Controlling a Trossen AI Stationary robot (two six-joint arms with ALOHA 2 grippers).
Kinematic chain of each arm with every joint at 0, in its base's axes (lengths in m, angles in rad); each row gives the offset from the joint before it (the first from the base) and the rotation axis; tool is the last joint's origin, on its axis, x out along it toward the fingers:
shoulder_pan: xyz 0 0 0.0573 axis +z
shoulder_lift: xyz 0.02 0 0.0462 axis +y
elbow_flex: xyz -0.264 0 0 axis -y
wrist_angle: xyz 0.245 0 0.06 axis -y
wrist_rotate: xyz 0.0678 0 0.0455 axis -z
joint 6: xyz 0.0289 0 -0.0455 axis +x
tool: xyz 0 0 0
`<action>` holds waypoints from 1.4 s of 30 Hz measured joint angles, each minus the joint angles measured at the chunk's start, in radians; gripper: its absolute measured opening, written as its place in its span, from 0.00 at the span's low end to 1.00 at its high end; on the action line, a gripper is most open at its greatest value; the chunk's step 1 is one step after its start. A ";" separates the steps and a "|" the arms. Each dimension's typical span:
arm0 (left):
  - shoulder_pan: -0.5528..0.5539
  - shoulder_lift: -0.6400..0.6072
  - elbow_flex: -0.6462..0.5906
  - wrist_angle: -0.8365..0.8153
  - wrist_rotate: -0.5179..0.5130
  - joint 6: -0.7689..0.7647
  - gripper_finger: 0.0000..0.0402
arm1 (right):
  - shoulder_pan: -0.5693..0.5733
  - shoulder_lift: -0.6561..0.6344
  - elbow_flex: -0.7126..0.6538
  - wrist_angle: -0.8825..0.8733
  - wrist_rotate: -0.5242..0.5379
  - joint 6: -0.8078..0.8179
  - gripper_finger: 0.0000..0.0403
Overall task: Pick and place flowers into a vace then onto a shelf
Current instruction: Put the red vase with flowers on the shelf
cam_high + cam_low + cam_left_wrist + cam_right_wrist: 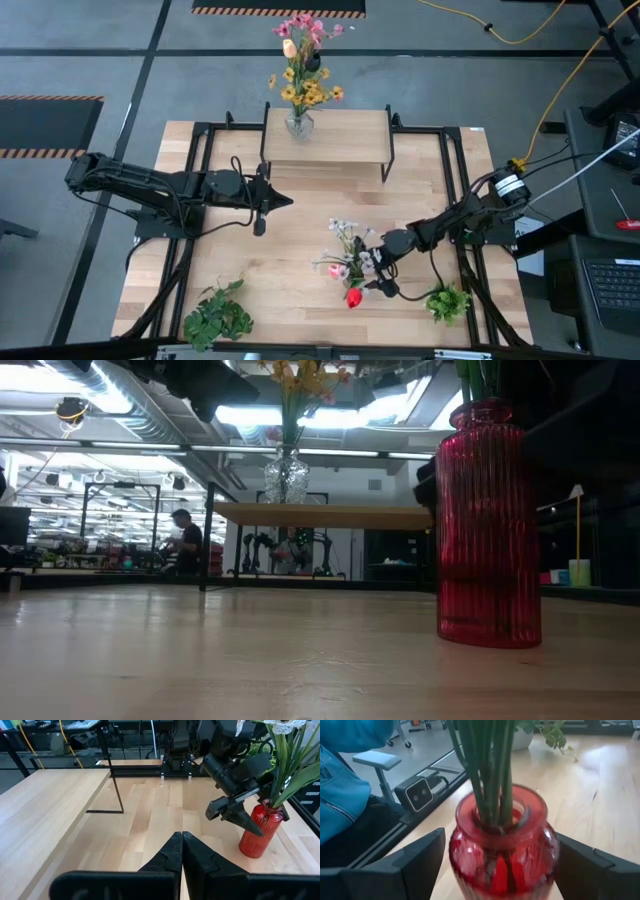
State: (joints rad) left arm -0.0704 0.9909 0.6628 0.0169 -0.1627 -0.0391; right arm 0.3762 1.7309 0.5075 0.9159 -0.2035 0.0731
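A red ribbed glass vase stands on the table near its front, right of centre. It holds white and pink flowers on green stems. My right gripper is open, with one finger on each side of the vase's body. On the light-wood shelf at the back stands a clear glass vase with yellow and pink flowers. My left gripper is shut with nothing in it, above the table left of centre. My right gripper comes at the red vase nearly level from the table's right. Its two fingers stand close beside the vase's upper body, one on each side. Whether they touch the glass, I cannot tell. The vase stands upright on the table.
Two leafy green plants lie near the front edge, one at the left and one at the right. Black frame rails run along both sides of the table. A blue sleeve shows beyond the front edge. Bare wood lies at the table's middle.
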 joint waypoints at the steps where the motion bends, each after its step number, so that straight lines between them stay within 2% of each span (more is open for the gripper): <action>1: 0.000 0.000 0.000 0.000 0.000 0.000 0.01 | 0.000 0.005 0.008 -0.001 0.000 -0.001 0.81; 6: 0.000 0.000 0.000 -0.003 0.000 0.000 0.01 | 0.001 0.012 0.015 -0.002 0.000 0.000 0.78; 13: 0.000 0.000 0.000 -0.018 0.000 0.000 0.00 | 0.001 0.011 0.016 -0.006 0.001 -0.003 0.59; 26: 0.000 0.000 0.000 -0.021 0.000 0.000 0.00 | -0.007 -0.009 0.016 -0.048 -0.009 -0.002 0.59; 38: 0.000 0.000 0.000 -0.021 0.000 0.000 0.00 | -0.046 -0.200 0.013 -0.305 -0.012 -0.060 0.59; 42: 0.000 0.000 0.000 -0.021 0.000 0.000 0.01 | -0.075 -0.266 0.013 -0.340 -0.014 -0.108 0.59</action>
State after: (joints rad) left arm -0.0704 0.9909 0.6628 -0.0040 -0.1627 -0.0391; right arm 0.3008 1.4644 0.5201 0.5757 -0.2171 -0.0348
